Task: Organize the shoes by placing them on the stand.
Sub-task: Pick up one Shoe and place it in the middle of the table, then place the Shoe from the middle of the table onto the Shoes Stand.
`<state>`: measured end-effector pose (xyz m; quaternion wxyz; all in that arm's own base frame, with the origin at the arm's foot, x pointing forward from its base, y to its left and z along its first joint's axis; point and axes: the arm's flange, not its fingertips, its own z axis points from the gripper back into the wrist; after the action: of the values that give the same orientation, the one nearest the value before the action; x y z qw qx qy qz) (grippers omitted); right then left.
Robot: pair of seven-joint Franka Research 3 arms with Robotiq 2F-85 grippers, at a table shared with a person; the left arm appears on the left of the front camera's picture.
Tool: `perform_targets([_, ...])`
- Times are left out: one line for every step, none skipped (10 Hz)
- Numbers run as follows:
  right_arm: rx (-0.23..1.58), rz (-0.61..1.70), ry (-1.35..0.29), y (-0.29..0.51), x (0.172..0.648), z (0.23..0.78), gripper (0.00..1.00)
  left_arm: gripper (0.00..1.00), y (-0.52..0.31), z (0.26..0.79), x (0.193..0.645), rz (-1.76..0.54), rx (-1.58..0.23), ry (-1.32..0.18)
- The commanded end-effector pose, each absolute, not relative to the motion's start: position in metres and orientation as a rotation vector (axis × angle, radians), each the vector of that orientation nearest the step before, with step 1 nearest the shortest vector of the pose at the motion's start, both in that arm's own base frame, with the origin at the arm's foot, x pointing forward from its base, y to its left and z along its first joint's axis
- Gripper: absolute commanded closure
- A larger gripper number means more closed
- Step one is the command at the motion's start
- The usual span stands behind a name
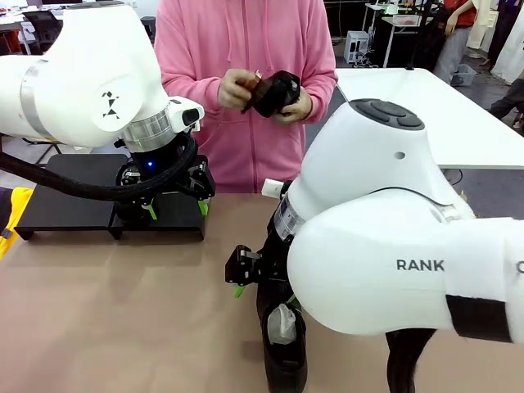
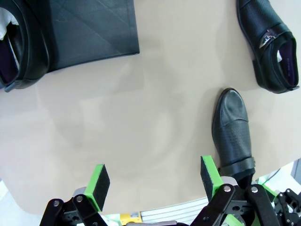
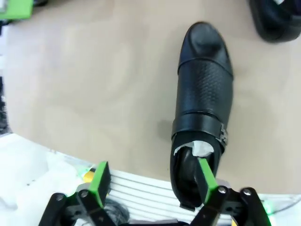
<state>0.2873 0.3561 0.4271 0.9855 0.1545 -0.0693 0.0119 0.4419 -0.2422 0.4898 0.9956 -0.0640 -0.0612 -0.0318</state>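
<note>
A glossy black shoe [image 3: 202, 103] with white paper stuffing lies on the tan table; in the front view this shoe [image 1: 286, 356] sits under my right arm. My right gripper [image 3: 153, 181] stands open above its heel end, one green pad at the shoe's opening, gripping nothing. Above the table beside the black stand [image 2: 89, 28] hovers my left gripper [image 2: 155, 181], open and empty. One shoe [image 2: 19, 47] rests on the stand. One more shoe lies on the table. In the front view the left gripper [image 1: 177, 210] hangs at the stand [image 1: 74, 205].
A person in a pink hoodie stands at the far side, both hands holding a black shoe [image 1: 277, 92] at chest height. My right arm's bulky white body fills the near right of the table. A white table [image 1: 426, 106] stands behind at the right.
</note>
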Motion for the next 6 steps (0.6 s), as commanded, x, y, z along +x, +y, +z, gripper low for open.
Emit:
perform_targets([0.304,-0.043,-0.115,0.3604,0.2973,0.4047,0.0,0.0,-0.2404,0.4913,0.4411,-0.062,-0.131,-0.124])
perform_targets([0.304,-0.043,-0.115,0.3604,0.2973,0.4047,0.0,0.0,-0.2404,0.4913,0.4411,-0.062,-0.131,-0.124])
perform_targets([0.304,-0.043,-0.115,0.3604,0.2973,0.4047,0.0,0.0,-0.2404,0.4913,0.4411,-0.062,-0.131,-0.124])
perform_targets([0.304,-0.043,-0.115,0.3604,0.2973,0.4047,0.0,0.0,-0.2404,0.4913,0.4411,-0.062,-0.131,-0.124])
perform_targets([0.304,-0.043,-0.115,0.3604,0.2973,0.4047,0.0,0.0,-0.2404,0.4913,0.4411,-0.062,-0.131,-0.124])
perform_targets([0.304,-0.043,-0.115,0.3604,0.2973,0.4047,0.0,0.0,-0.2404,0.4913,0.4411,-0.062,-0.131,-0.124])
